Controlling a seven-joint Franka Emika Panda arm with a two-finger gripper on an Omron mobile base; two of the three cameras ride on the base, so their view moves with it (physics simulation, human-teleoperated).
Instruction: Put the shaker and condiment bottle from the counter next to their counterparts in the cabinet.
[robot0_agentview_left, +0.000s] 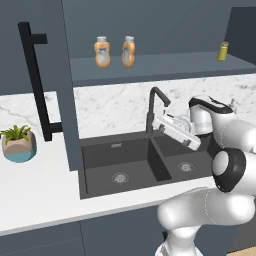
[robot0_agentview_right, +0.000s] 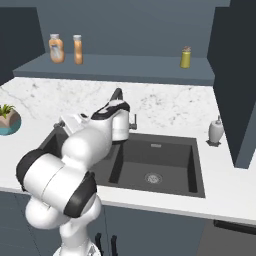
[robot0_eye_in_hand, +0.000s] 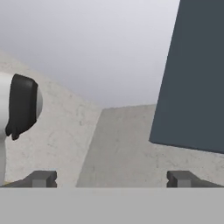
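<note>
Plainly a home kitchen: dark double-bowl sink (robot0_agentview_left: 130, 165) sunk into a white counter (robot0_agentview_left: 35, 190), black faucet (robot0_agentview_left: 156, 107) behind the sink, slate-blue wall cabinet (robot0_agentview_left: 150, 65) above the sink, small potted plant (robot0_agentview_left: 19, 143) left of the sink.

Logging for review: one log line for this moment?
hand open, empty | two orange bottles together on cabinet shelf | yellow-green shaker at shelf's right

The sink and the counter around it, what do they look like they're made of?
The sink looks like matte dark composite or stone, since it shows no metallic shine, though its round drains look like steel. The counter looks like a smooth white solid surface without veining.
</note>
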